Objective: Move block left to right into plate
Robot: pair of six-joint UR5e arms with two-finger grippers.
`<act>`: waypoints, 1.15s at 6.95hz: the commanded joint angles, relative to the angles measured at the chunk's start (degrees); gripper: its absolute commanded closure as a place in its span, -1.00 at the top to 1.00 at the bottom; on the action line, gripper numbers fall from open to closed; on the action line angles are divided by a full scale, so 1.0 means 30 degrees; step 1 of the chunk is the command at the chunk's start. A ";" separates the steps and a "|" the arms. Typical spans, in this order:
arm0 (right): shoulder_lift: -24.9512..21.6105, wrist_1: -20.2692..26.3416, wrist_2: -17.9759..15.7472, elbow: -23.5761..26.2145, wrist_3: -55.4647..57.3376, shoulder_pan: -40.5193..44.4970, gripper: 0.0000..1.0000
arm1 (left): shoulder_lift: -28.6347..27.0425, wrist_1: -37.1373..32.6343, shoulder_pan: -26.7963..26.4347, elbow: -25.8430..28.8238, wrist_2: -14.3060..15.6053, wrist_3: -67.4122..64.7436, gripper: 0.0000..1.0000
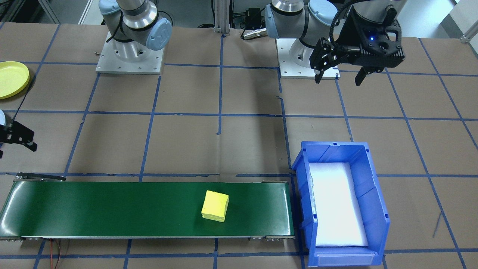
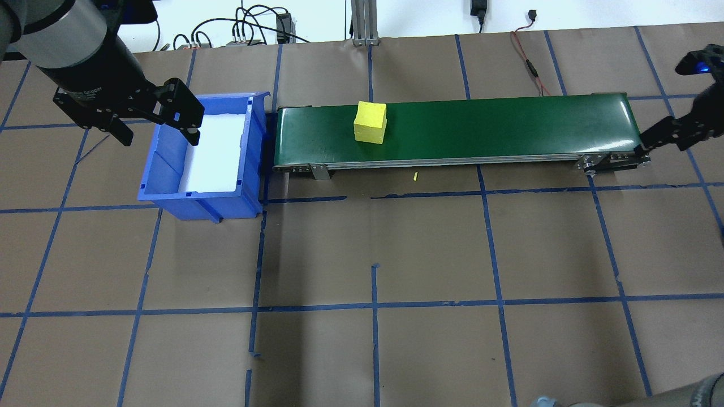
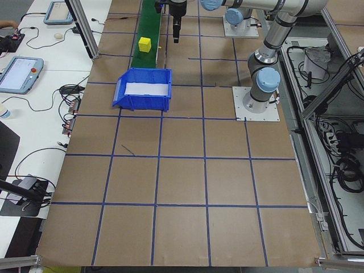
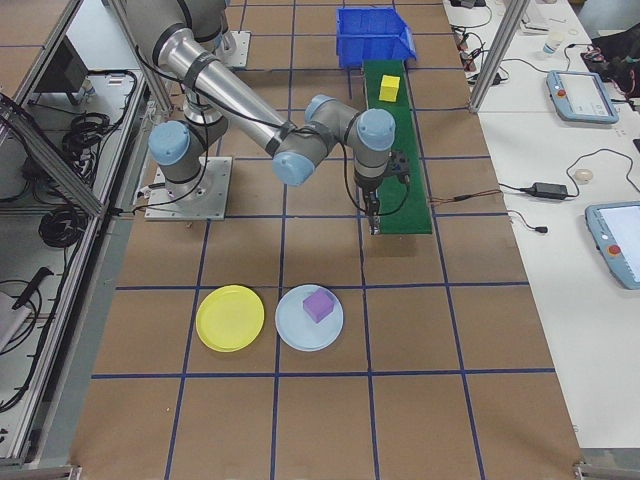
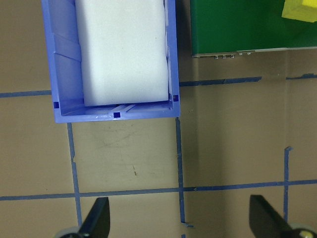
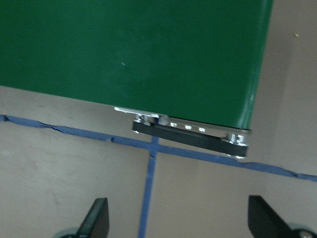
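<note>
- Currently the yellow block (image 2: pixel 370 121) sits flat on the green conveyor belt (image 2: pixel 498 121), toward the belt's bin end; nothing touches it.
- Left tool (image 2: pixel 153 127) hangs in the air, jaws spread wide, nothing between them; in the overhead view it is at about 9 o'clock from the block, over the upper-left corner of the blue bin (image 2: pixel 169 195).
- Blue bin stands just off the belt's left end in the overhead view and holds only a white foam pad (image 2: pixel 214 152).
- Right tool (image 2: pixel 659 138) is released, empty, just off the far end of the belt, at 3 o'clock from the block in the overhead view; its wrist camera shows the fingers (image 6: pixel 96 218) apart above the belt's end roller.
- Yellow plate (image 4: pixel 230 318) and pale blue plate (image 4: pixel 309 318) lie side by side on the table (image 2: pixel 430 254), well apart from the belt, at 7 to 8 o'clock of the right tool in the right-side view.
- Purple block (image 4: pixel 318 304) rests on the pale blue plate.
</note>
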 commanded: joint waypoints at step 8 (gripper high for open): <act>0.3425 -0.2148 0.3849 -0.3298 1.4618 0.7081 1.00 | -0.0135 0.0383 -0.0022 0.0118 0.0007 0.0023 1.00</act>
